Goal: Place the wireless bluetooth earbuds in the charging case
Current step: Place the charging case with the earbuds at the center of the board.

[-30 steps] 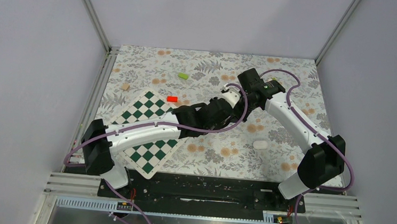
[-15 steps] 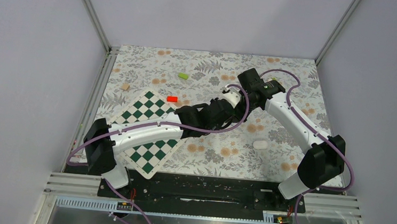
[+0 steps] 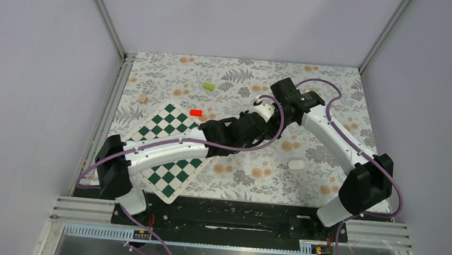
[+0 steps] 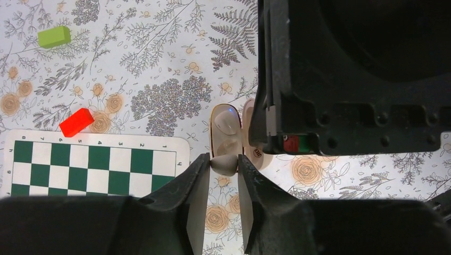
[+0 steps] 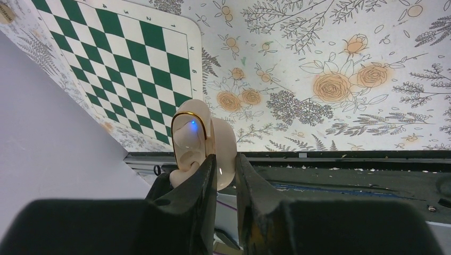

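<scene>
My right gripper (image 3: 276,101) is shut on the open white charging case (image 5: 198,139) and holds it above the table; its fingers clamp the lid half (image 5: 225,149). A blue light glows in the tan-rimmed half, where one pale earbud (image 4: 227,123) sits. My left gripper (image 4: 223,162) is shut on a second pale earbud (image 4: 224,165), held right at the case's lower edge (image 4: 230,149). In the top view the left gripper (image 3: 262,113) meets the right one over the middle of the floral table; the case is mostly hidden there.
A green-and-white chessboard mat (image 3: 166,153) lies at the left. A red block (image 3: 196,112), a green block (image 3: 208,86) and a tan block (image 3: 143,98) lie behind it. A small white oval object (image 3: 296,165) lies on the table to the right.
The left arm shifted slightly toward the case a second ago. Since then both arms have stayed still.
</scene>
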{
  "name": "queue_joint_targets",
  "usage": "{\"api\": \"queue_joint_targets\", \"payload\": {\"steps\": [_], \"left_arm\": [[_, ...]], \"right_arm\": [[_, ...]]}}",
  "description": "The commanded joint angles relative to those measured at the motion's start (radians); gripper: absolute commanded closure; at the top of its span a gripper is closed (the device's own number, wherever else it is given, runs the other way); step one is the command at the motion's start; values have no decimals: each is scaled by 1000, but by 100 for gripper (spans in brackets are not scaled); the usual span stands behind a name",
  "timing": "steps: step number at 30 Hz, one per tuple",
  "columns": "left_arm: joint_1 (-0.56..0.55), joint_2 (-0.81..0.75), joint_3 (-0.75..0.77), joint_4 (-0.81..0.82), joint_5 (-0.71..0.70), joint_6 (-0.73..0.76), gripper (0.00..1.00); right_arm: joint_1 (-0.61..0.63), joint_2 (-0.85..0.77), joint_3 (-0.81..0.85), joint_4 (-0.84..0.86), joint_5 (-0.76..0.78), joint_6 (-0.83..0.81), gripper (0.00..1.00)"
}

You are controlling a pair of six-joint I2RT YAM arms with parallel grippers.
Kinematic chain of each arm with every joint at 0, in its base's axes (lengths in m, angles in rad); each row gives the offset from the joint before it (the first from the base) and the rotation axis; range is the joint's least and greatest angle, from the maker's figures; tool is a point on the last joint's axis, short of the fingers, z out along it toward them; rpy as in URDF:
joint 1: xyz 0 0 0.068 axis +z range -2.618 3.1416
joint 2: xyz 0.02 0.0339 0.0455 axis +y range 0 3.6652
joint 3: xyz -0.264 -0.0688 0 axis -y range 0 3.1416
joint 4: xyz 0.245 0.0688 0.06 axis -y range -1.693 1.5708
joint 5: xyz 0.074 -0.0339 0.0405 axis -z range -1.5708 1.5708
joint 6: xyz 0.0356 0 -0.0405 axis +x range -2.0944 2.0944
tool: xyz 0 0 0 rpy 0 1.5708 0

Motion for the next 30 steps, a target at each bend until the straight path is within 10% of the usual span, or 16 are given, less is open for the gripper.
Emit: {"api": "queue_joint_targets", "payload": {"steps": [1, 30], "left_arm": [[-3, -22, 48, 13, -10, -3, 76], [66, -97, -26, 81, 354, 130, 81]], "right_arm": [[4, -19, 13, -1, -22, 2, 100], [5, -103, -90, 119, -126, -212, 100]]}}
